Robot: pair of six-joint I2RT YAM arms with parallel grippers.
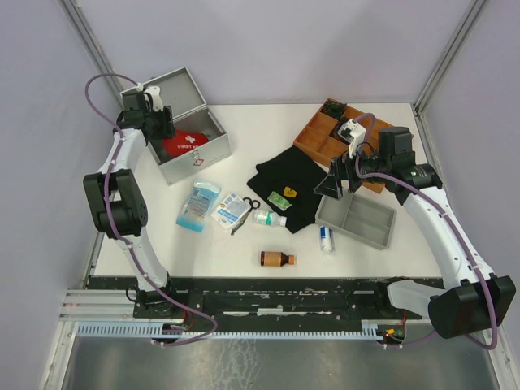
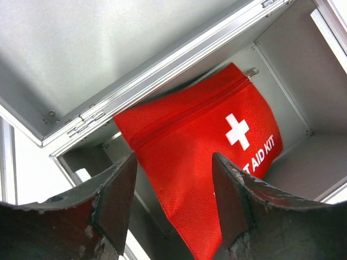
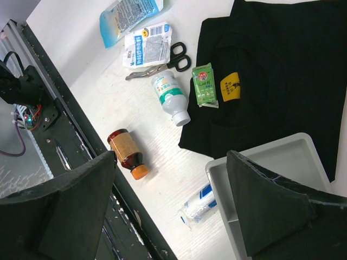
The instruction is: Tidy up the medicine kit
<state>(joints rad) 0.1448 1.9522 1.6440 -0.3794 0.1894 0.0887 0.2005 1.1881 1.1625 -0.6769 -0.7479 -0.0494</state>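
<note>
Below the left gripper [image 2: 173, 162], the nearer one, sits the medicine kit [image 1: 195, 158], lid up; the red pouch [image 2: 200, 141] inside slants across its parted, empty jaws. The right gripper [image 3: 171, 157], likewise spread empty, hangs well apart.

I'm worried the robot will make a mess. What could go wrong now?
1. The red fabric first aid pouch leans slanted inside the open silver-grey metal case, so it might stop the lid from closing.
2. The left fingers are open close above the pouch and could snag it when lifting away.
3. The small brown bottle with an orange cap lies on its side near the white table's front edge. A bump might roll it off.
</note>
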